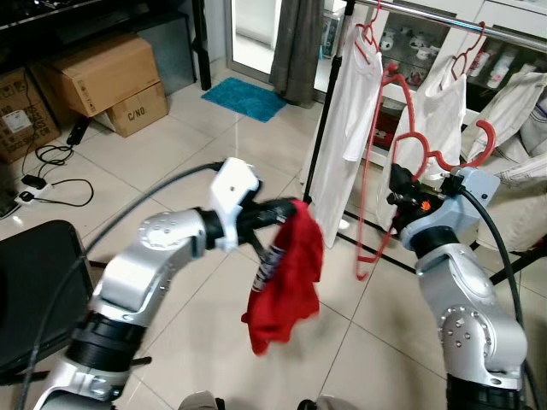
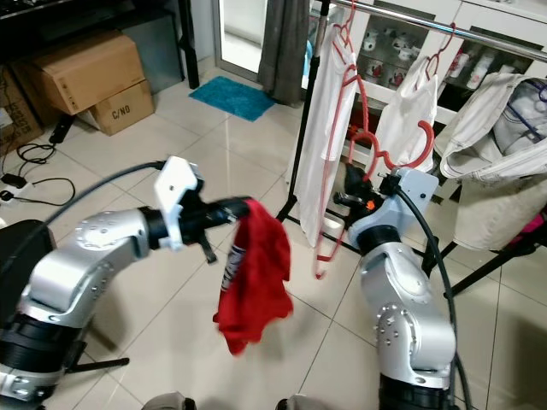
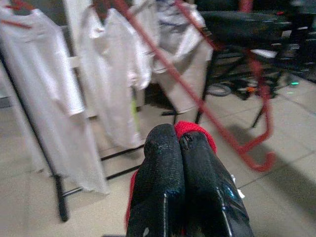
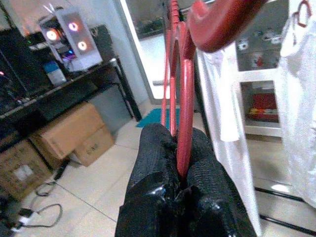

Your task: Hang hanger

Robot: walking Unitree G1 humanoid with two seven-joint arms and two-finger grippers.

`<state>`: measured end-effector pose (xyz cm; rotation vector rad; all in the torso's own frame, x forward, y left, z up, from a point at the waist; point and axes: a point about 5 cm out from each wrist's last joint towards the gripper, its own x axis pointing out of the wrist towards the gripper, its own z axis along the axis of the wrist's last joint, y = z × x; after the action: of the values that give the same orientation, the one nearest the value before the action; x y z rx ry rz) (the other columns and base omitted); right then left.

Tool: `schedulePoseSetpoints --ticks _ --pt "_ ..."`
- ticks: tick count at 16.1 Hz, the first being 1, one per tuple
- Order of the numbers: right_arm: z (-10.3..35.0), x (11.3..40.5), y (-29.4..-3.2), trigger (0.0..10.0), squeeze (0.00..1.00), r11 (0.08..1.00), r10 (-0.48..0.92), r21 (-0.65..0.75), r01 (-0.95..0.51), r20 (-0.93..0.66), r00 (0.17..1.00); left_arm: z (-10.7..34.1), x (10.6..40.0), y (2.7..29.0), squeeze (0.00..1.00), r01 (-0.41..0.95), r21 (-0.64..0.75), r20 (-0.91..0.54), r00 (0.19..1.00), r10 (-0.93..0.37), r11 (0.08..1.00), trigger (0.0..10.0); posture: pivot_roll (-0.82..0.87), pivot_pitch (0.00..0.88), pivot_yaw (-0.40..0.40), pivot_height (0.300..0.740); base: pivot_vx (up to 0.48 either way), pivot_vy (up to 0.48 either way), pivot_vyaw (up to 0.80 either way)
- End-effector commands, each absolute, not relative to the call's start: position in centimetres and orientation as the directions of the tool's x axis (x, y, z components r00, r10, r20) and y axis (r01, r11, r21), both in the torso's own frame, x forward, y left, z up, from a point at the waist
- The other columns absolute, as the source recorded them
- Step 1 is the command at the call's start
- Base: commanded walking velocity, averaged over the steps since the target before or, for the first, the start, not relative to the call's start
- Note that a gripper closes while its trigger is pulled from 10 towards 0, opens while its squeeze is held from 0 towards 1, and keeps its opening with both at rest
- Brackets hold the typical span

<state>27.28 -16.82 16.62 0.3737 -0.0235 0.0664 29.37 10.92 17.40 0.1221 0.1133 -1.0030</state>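
Observation:
My left gripper (image 1: 286, 207) is shut on a red shirt (image 1: 286, 286) that hangs limp from its fingers (image 3: 182, 182) above the tiled floor. My right gripper (image 1: 400, 198) is shut on an empty red plastic hanger (image 1: 402, 120), held upright in front of the clothes rack; the hanger bar runs up between its fingers (image 4: 153, 173). The hanger's hook (image 1: 485, 135) curls beside the wrist. The metal rail (image 1: 444, 19) of the rack carries white garments (image 1: 346, 128) on red hangers. The shirt and the held hanger are apart.
Cardboard boxes (image 1: 107, 81) stand at the back left, with cables (image 1: 51, 171) on the floor. A black chair seat (image 1: 34, 282) sits at my left. A blue mat (image 1: 244, 98) lies by the doorway. More laundry (image 2: 504, 162) drapes on the right.

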Motion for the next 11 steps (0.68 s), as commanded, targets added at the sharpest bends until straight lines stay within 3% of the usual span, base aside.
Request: schedulePoseSetpoints --ticks 1,2,3,6,7,11 --pt "16.3 27.1 -17.1 0.0 0.00 0.936 0.043 0.349 -0.046 0.015 0.999 17.8 29.4 11.1 0.00 0.832 0.066 -0.147 0.555 -0.819 0.551 0.0 -0.02 0.053 -0.039 0.740 0.000 0.000 0.00" --pt "15.4 26.6 -17.3 9.8 0.00 0.941 0.042 0.337 -0.025 -0.042 0.998 17.7 29.5 11.8 0.00 0.784 0.078 -0.149 0.620 -0.771 0.615 8.1 -0.02 0.062 -0.051 0.740 0.000 0.000 0.00" --pt "14.9 26.2 -17.4 10.0 0.00 0.944 0.040 0.330 -0.011 -0.082 0.996 17.6 29.5 12.3 0.00 0.748 0.086 -0.150 0.662 -0.734 0.658 10.0 -0.02 0.062 -0.051 0.740 0.000 0.000 0.00" --pt "12.8 24.3 -17.3 10.0 0.00 0.970 0.061 0.242 -0.008 -0.212 0.975 16.6 29.2 14.5 0.00 0.563 0.100 -0.161 0.823 -0.545 0.820 10.0 -0.02 0.076 -0.060 0.740 0.000 0.000 0.00" --pt "12.2 23.5 -17.8 10.0 0.00 0.974 0.016 0.225 0.040 -0.240 0.971 16.1 28.7 15.4 0.00 0.458 0.081 -0.160 0.883 -0.442 0.885 10.0 -0.02 0.084 -0.056 0.740 0.000 0.000 -0.80" --pt "12.4 23.1 -17.4 10.0 0.00 0.969 0.037 0.248 0.021 -0.229 0.973 15.5 27.9 15.1 0.00 0.398 0.034 -0.162 0.907 -0.388 0.917 10.0 -0.02 0.086 -0.053 0.740 0.000 0.000 -0.80"
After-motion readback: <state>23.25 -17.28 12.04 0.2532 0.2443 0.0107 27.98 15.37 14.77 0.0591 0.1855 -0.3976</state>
